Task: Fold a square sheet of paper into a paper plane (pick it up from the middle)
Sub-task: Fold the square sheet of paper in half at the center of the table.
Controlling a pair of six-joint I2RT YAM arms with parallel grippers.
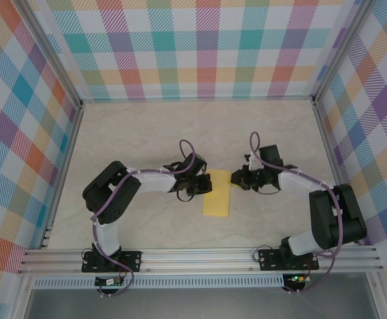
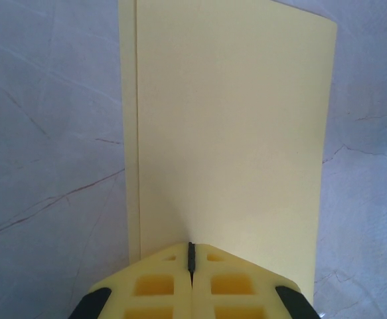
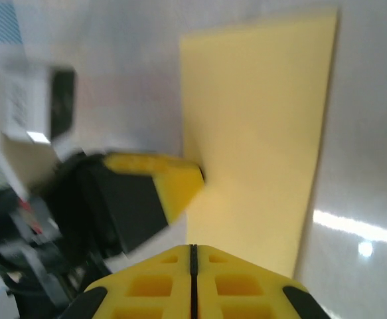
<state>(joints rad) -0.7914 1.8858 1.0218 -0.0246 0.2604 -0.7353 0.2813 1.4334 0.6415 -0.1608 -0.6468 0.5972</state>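
The square sheet of paper [image 1: 217,194] lies flat mid-table, folded into a narrow bright-yellow rectangle. In the left wrist view the paper [image 2: 226,133] shows two layers, slightly offset along its left side. My left gripper [image 1: 205,186] is shut, and its closed tips [image 2: 192,247] rest on the sheet's left long edge. My right gripper [image 1: 235,178] is shut too, sitting at the sheet's far right corner. In the right wrist view its closed tips [image 3: 193,247] hover over the paper [image 3: 259,133], and the left gripper [image 3: 196,174] touches the opposite edge. Nothing is pinched between either pair of jaws.
The pale marbled table [image 1: 147,133] is enclosed by plaid walls [image 1: 200,46] at the back and both sides. An aluminium rail [image 1: 200,258] with the arm bases runs along the near edge.
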